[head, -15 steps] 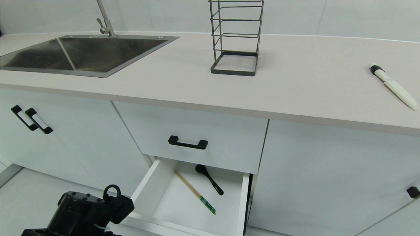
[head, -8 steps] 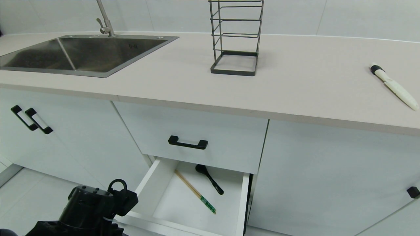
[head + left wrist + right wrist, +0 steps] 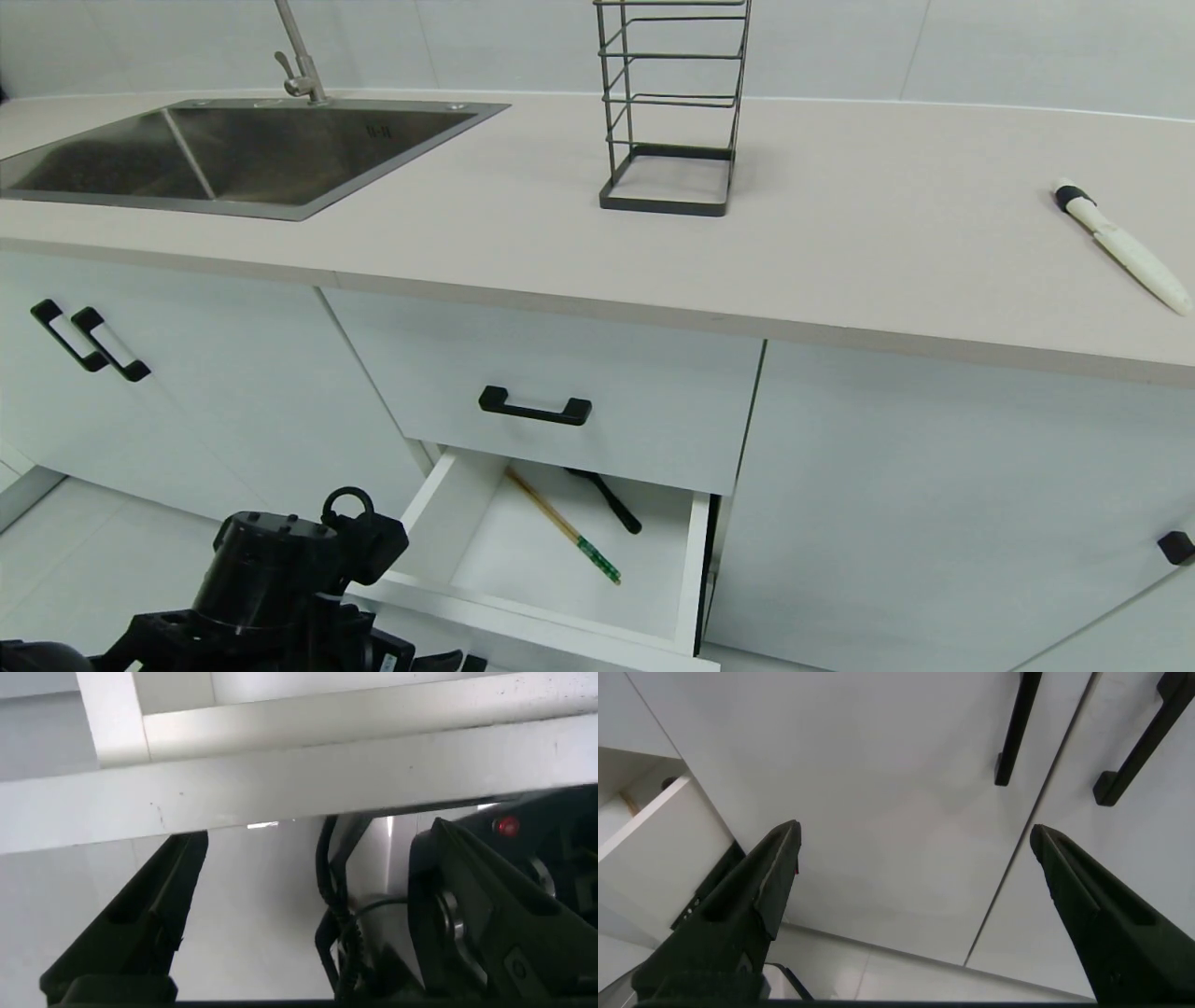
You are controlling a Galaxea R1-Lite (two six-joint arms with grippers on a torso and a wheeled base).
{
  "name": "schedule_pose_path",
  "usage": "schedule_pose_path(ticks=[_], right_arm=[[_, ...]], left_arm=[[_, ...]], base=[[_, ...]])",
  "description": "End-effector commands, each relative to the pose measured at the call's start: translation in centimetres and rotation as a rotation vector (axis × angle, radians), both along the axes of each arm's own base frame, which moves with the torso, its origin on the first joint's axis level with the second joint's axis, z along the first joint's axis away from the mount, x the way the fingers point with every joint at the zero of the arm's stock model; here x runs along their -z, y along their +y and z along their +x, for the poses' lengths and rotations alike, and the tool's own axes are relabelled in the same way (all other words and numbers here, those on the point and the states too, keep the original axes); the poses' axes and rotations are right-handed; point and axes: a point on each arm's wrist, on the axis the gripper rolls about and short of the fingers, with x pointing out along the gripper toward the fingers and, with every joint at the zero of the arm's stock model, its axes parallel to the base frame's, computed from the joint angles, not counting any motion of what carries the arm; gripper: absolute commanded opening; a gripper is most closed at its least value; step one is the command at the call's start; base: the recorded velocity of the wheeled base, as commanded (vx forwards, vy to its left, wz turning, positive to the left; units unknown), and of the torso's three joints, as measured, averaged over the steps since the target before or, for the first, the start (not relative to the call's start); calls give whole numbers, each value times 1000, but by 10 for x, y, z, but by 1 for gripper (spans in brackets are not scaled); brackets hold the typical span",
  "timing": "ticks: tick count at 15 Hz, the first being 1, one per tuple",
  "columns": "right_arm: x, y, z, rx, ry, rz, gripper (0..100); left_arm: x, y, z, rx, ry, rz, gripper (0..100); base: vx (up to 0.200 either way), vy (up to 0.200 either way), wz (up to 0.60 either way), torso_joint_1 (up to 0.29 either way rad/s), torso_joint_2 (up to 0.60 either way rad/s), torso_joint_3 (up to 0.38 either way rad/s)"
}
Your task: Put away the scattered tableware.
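Steel sink (image 3: pixel 280 154) set into table (image 3: pixel 887 224) at left, faucet (image 3: pixel 299 65) behind it. Black wire rack (image 3: pixel 663 207) upright mid-table.

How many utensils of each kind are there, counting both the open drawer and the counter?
chopsticks: 1 pair
black spoon: 1
white utensil: 1
Total: 3

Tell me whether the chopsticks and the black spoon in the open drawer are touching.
Apart. Head view: the bare white floor of the drawer runs between the chopsticks and the spoon along all that shows.
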Motion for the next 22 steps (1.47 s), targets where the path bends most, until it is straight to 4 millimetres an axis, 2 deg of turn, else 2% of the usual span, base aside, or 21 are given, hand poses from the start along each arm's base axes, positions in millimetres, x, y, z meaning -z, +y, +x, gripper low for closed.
schedule_pose_path(ticks=[1,12,22], right_arm=[[0,0,0,1,1,0,100],[0,0,0,1,1,0,100],[0,0,0,-1,1,0,100]], left_arm=[[4,-2,6,0,-9,-3,100],[22,-15,44,-5,-208,-75,100],[14,-21,73,-18,-303,-116,100]], base=[[0,0,0,0,0,0],[0,0,0,0,0,0],[0,0,0,0,0,0]])
